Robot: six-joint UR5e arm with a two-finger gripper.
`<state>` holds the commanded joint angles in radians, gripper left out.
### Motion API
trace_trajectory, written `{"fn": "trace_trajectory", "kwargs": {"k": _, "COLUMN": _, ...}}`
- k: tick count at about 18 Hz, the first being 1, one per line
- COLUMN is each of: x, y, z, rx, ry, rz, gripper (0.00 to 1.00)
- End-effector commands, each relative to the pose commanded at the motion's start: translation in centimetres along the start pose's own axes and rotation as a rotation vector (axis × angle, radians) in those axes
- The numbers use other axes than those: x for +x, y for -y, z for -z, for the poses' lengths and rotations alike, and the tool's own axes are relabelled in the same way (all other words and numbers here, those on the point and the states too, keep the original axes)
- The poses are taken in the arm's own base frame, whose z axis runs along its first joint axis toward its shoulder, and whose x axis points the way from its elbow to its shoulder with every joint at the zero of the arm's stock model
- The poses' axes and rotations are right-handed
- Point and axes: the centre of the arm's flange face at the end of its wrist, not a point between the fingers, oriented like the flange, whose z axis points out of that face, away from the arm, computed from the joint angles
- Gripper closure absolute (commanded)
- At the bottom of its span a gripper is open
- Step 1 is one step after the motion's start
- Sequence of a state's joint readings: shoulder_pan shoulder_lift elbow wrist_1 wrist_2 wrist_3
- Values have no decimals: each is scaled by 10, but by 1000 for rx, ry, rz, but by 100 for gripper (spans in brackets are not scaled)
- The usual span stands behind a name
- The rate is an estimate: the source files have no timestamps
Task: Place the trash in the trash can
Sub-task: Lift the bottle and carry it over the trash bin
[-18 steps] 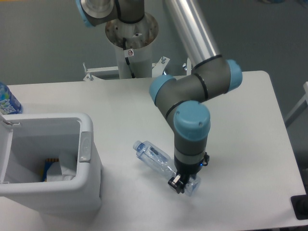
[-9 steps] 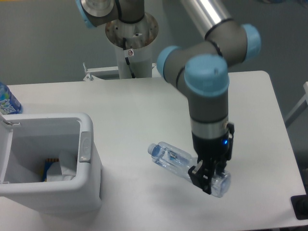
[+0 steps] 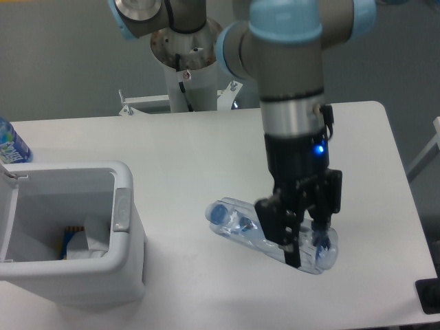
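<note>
One clear plastic bottle (image 3: 242, 224) with a blue cap is held in the lower centre-right of the frame, lying roughly level with its cap end pointing left and its base to the right. The gripper (image 3: 307, 244) points downward and its two dark fingers (image 3: 287, 234) are clamped across the bottle near the base end. A blue light shows on the wrist above. The bottle appears to be off the white table (image 3: 192, 148), though the gap beneath it cannot be judged with certainty.

The trash can (image 3: 127, 254) sits at the lower left of the frame, well apart from the bottle. It is white and boxy, open at the top, with a grey oval button (image 3: 122, 210) on its right rim. Inside lie white crumpled material and an item with blue and yellow print.

A blue-labelled bottle (image 3: 9, 144) stands at the left edge of the frame, behind the can.
</note>
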<state>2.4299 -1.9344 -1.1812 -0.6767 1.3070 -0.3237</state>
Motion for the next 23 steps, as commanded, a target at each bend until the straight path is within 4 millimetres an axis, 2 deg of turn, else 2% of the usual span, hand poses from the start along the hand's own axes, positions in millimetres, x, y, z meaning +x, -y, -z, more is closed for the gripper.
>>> {"fn": "trace_trajectory", "kwargs": {"k": 2, "x": 20, "y": -2, "z": 12, "rx": 20, "ry": -27, "rz": -52, "gripper": 41}}
{"fn": "trace_trajectory", "kwargs": {"k": 4, "x": 42, "y": -11, "z": 15, "rx": 26, "ry": -59, "rz": -112, "gripper": 41}}
{"fn": "trace_trajectory", "kwargs": {"k": 7, "x": 54, "y": -17, "z": 21, "rx": 26, "ry": -72, "rz": -129, "gripper": 40}}
{"fn": "trace_trajectory", "kwargs": {"k": 10, "x": 77, "y": -31, "z": 27, "rx": 13, "ry": -101, "rz": -149, "gripper": 41}}
{"fn": "trace_trajectory", "kwargs": {"k": 12, "x": 84, "y": -36, "z": 28, "rx": 7, "ry": -109, "rz": -153, "gripper": 41}}
{"fn": "trace_trajectory", "kwargs": {"k": 15, "x": 112, "y": -65, "z": 25, "rx": -36, "ry": -143, "rz": -181, "gripper": 41}}
{"fn": "trace_trajectory", "kwargs": {"k": 18, "x": 129, "y": -86, "z": 30, "rx": -62, "ry": -164, "rz": -199, "gripper": 43}}
{"fn": "trace_trajectory", "kwargs": {"k": 23, "x": 156, "y": -120, "z": 23, "rx": -116, "ry": -198, "rz": -225, "gripper": 43}}
